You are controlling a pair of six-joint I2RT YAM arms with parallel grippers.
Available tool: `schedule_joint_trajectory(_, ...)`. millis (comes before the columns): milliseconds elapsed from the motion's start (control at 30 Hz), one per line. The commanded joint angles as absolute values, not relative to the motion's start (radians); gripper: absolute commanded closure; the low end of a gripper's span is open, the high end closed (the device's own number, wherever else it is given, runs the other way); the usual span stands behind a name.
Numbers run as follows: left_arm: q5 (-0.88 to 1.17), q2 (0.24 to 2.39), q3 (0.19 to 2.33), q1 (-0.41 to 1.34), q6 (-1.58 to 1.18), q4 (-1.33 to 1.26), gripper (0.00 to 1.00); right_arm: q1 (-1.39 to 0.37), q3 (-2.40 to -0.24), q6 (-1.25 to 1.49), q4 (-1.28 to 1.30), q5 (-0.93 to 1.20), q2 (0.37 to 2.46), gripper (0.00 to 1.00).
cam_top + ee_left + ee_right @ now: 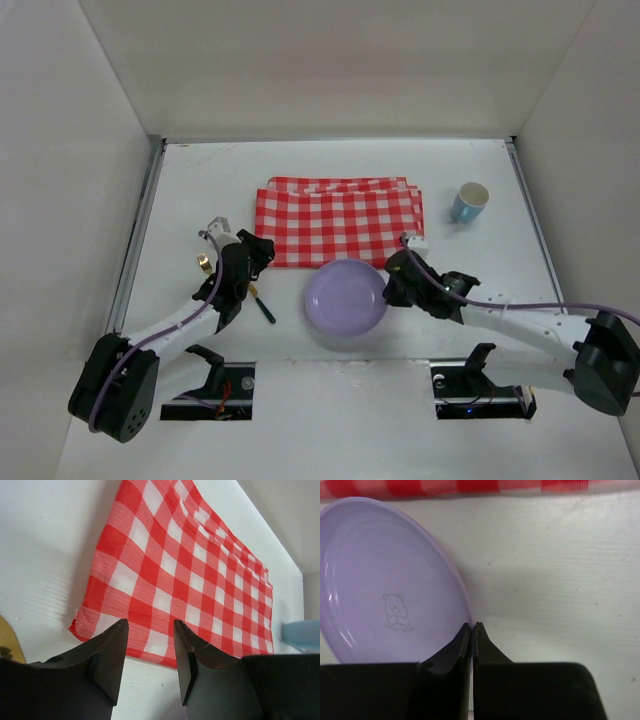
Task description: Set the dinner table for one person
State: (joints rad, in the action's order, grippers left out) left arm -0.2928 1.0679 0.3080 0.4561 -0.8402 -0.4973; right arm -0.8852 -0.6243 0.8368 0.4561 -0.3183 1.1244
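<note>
- On my right-wrist feed, the right gripper [472, 626] is clenched, its two black fingertips pinched on the near rim of a lilac round plastic plate [385, 580]. A faint bear outline is printed inside the plate.
- From the overhead camera, the right gripper [392, 283] sits at that plate's [345, 297] right edge. The plate's far edge overlaps the near hem of a red-and-white checkered cloth [340, 222].
- On my left-wrist feed, the left gripper [150, 624] is released, its dark fingers [107, 655] spread with nothing between them. It points at the near corner of the checkered cloth [190, 570].
- Overhead, the left gripper [262, 250] is just beside the cloth's left end.
- A small gold-coloured object [203, 262] lies left of that wrist. A thin dark-handled utensil [263, 305] lies on the near side of it, between the arm and the plate. I cannot tell what kind of utensil it is.
- A light blue cup with a white inside [468, 201] stands upright to the right of the cloth, apart from it.
- The dinner table [200, 180], a plain white top with metal rails along its sides, lies under everything and fills the enclosure floor.
</note>
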Motion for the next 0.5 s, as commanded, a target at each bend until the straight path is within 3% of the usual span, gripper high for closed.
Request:
schedule_joint_trajectory(0, -0.336, 1.042, 0.29, 0.446, -0.856, -0.565, 0.61, -0.837, -0.762, 0.741, 0.407, -0.327, 1.103, 0.98)
schedule_joint_trajectory(200, -0.324, 1.045, 0.278, 0.443, -0.858, -0.565, 0.61, -0.654, -0.949, 0.644, 0.209, -0.324, 1.368, 0.98)
schedule_joint_trajectory(467, -0.314, 1.068, 0.272, 0.439, -0.861, -0.577, 0.6, -0.547, -1.183, 0.65, 0.12, -0.275, 1.679, 0.97)
